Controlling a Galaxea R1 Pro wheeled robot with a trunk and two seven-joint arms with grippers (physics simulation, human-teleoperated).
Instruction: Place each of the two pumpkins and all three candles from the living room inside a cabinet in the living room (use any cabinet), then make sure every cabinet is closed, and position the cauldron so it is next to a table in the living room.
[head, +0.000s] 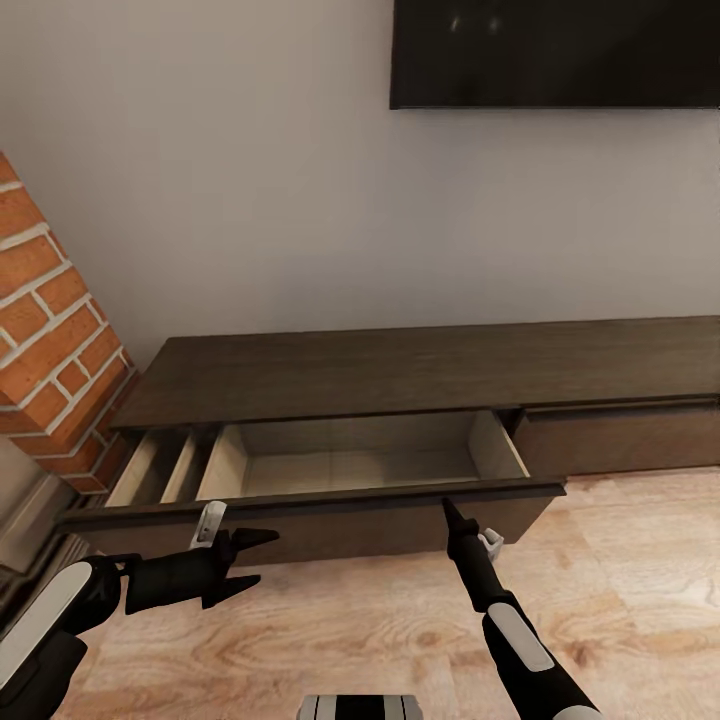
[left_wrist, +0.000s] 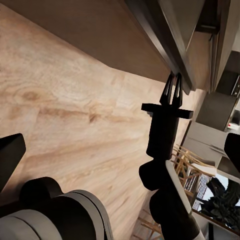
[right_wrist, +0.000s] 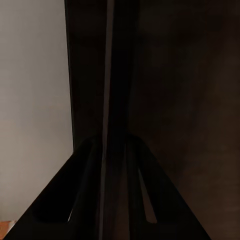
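Observation:
The cabinet (head: 420, 370) is a long low dark brown unit against the wall. Its left drawer (head: 350, 465) is pulled out, and the pale wood inside looks bare. My right gripper (head: 450, 508) is shut, its tip resting against the top edge of the drawer front (head: 330, 510). In the left wrist view, the right gripper (left_wrist: 171, 91) shows its fingers nearly together at that edge. In the right wrist view, the right gripper (right_wrist: 112, 135) is pressed close to the dark front. My left gripper (head: 252, 558) hovers open over the floor, just before the drawer front. Pumpkins, candles, cauldron and table are out of view.
A red brick column (head: 50, 330) stands at the cabinet's left end. A black screen (head: 555, 50) hangs on the wall above. The drawer to the right (head: 620, 440) is closed. Light wood floor (head: 400, 620) lies in front, and chairs (left_wrist: 187, 167) stand farther off.

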